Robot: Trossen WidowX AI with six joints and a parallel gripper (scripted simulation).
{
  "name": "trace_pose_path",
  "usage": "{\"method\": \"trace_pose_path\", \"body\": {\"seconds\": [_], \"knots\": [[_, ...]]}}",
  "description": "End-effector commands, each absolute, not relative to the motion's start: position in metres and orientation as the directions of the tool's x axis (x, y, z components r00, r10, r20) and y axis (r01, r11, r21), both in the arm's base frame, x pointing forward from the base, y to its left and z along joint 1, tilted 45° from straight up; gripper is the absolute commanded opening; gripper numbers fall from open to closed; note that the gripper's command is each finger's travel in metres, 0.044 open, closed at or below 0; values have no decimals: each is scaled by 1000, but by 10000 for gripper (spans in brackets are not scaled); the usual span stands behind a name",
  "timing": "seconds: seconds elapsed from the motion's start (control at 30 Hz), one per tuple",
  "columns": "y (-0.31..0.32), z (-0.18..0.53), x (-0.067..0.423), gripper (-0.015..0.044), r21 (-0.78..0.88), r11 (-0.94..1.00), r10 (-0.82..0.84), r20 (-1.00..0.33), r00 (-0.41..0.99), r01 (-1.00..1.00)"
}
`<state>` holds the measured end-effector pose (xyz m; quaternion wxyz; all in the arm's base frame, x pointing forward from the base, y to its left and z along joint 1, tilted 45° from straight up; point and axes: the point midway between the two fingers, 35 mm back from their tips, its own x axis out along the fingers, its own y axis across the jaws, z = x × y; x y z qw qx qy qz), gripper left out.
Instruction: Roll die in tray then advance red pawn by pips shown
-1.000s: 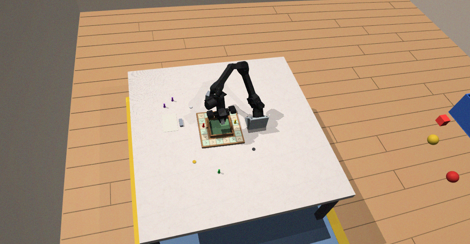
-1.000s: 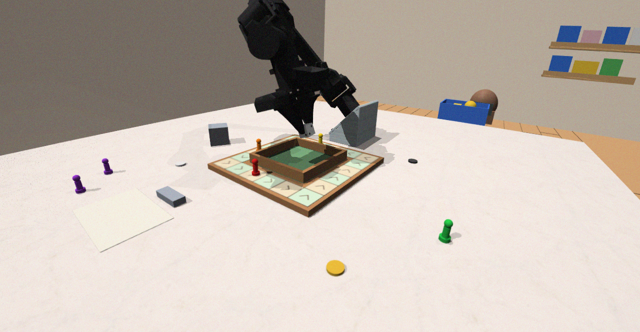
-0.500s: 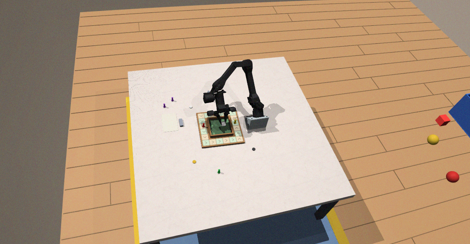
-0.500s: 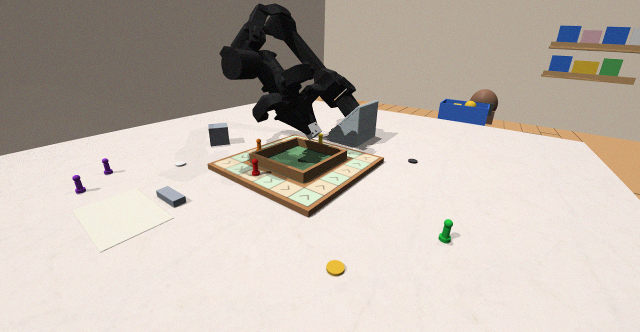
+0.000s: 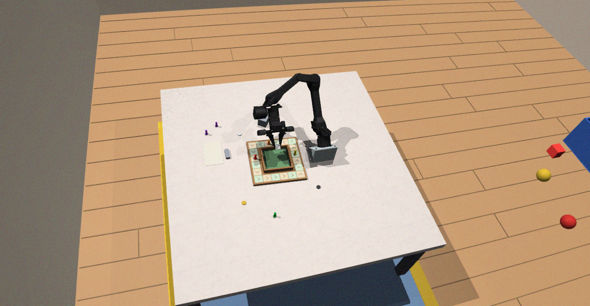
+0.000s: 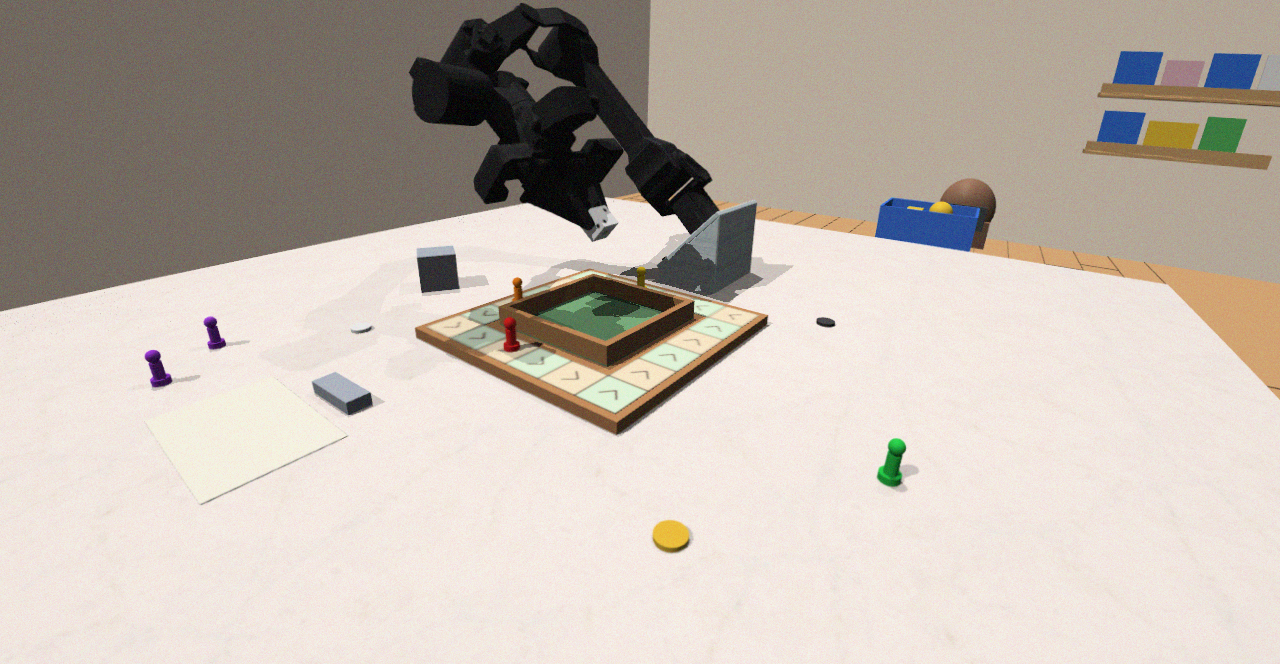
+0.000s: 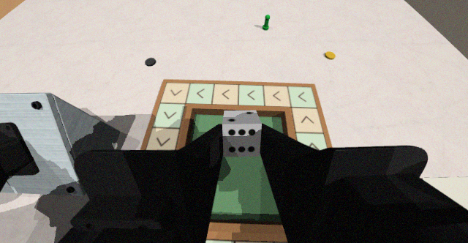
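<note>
My gripper [image 5: 277, 142] [image 6: 597, 219] [image 7: 240, 129] is shut on the grey die [image 5: 279, 145] [image 6: 601, 224] [image 7: 241, 133]. It holds the die tilted in the air, well above the back part of the green-floored tray [image 5: 284, 168] [image 6: 556, 336] [image 7: 241, 195]. The tray sits in the middle of the arrow board [image 5: 279, 177] [image 6: 617, 389] [image 7: 251, 95]. In the wrist view the six-pip face points toward the camera. The red pawn [image 5: 255, 156] [image 6: 510, 333] stands on a square on the board's left side. An orange pawn [image 5: 268, 142] [image 6: 516, 286] and a yellow pawn [image 5: 295, 152] [image 6: 640, 276] stand on other squares.
The arm's grey base [image 5: 321, 154] [image 6: 720, 248] [image 7: 33, 133] stands beside the board. Off the board lie a green pawn [image 6: 891, 461] [image 7: 266, 22], two purple pawns [image 6: 157, 367] [image 6: 213, 331], a yellow disc [image 6: 671, 535], a black disc [image 6: 825, 321], a white disc [image 6: 360, 328], a cream card [image 6: 241, 432] and two grey blocks [image 6: 341, 391] [image 6: 436, 268].
</note>
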<state>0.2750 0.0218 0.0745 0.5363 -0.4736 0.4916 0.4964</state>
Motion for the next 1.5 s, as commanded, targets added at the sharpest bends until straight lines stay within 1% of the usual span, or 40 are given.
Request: {"method": "trace_pose_path", "body": {"seconds": [0.0,0.5,0.77,0.9,1.03,1.07,1.17,1.23,1.3,1.33,1.4,1.43,1.47], "knots": [[22,76,274,0,-19,62,71,-997,23,-998],[22,75,274,0,-17,59,67,-998,21,-998],[22,75,274,210,-17,59,67,-998,21,-998],[48,101,276,315,-18,62,72,-997,23,-998],[50,102,275,420,-11,66,57,-998,15,-998],[48,96,274,440,8,76,8,-1000,-8,-997],[40,72,270,440,62,120,-283,-954,-94,-991],[35,61,270,440,45,120,-486,-869,-98,-992],[34,56,274,440,2,85,-648,-760,-56,-996],[35,55,275,440,-13,69,-686,-726,-38,-998],[35,55,276,440,-18,63,-699,-715,-31,-998],[37,52,270,440,22,78,-638,-767,-67,-997],[37,52,270,440,22,78,-638,-767,-67,-997]]}}
